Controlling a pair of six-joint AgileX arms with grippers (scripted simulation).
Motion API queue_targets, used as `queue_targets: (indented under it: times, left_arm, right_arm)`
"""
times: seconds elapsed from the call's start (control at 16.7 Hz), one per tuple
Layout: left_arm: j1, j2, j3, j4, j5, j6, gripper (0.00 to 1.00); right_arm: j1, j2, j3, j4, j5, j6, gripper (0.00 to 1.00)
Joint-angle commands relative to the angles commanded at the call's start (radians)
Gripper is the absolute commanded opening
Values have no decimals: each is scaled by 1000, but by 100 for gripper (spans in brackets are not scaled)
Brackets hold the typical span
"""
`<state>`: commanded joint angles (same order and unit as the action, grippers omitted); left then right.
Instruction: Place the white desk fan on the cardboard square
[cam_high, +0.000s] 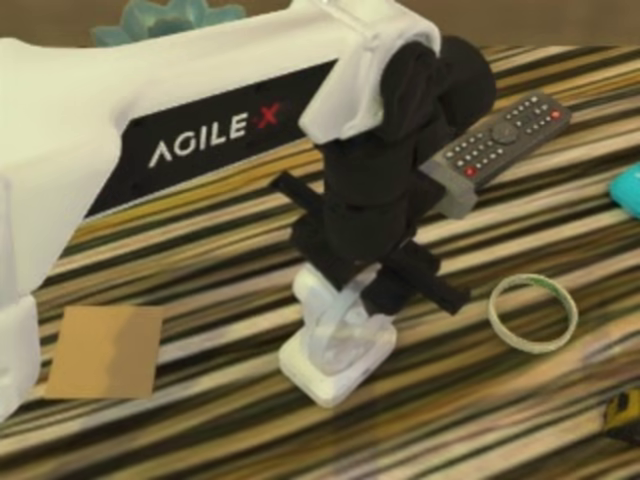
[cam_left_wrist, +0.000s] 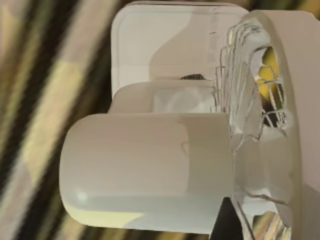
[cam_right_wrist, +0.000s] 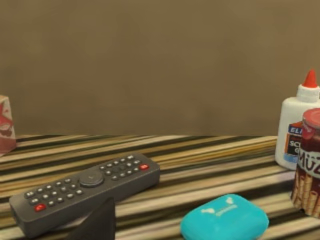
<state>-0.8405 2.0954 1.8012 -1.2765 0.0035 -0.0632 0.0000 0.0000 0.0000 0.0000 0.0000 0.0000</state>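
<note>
the small white plastic desk fan (cam_high: 338, 345), with its rounded-square flat base and round translucent grille head, stands upright on the striped table, a little right of the top view's centre. the left arm's black two-finger gripper (cam_high: 352, 282) hangs directly over it, its fingers reaching down on either side of the fan's head. whether the fingers press on the fan or only flank it cannot be told from the pictures. in the left wrist view the fan's stubby cylindrical motor housing (cam_left_wrist: 150, 172) and grille fill the frame, very close below the camera.

the flat tan-brown cardboard square (cam_high: 105, 351) lies on the table well apart from the fan, toward the left edge, with nothing on it.

a dark grey remote control (cam_high: 500, 135) lies beyond the fan toward the right, and a thin pale ring (cam_high: 533, 313) lies flat just to the fan's right. the right arm does not show in the top view.
</note>
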Motion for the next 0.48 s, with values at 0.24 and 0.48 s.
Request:
queue_targets:
  times: [0.24,0.48]
  left_arm:
    - [0,0,0,0,0,0,0]
    - [1,-7,1,0,1,0,0]
  right_arm:
    - [0,0,0,0,0,0,100]
    - [0,0,0,0,0,0,100]
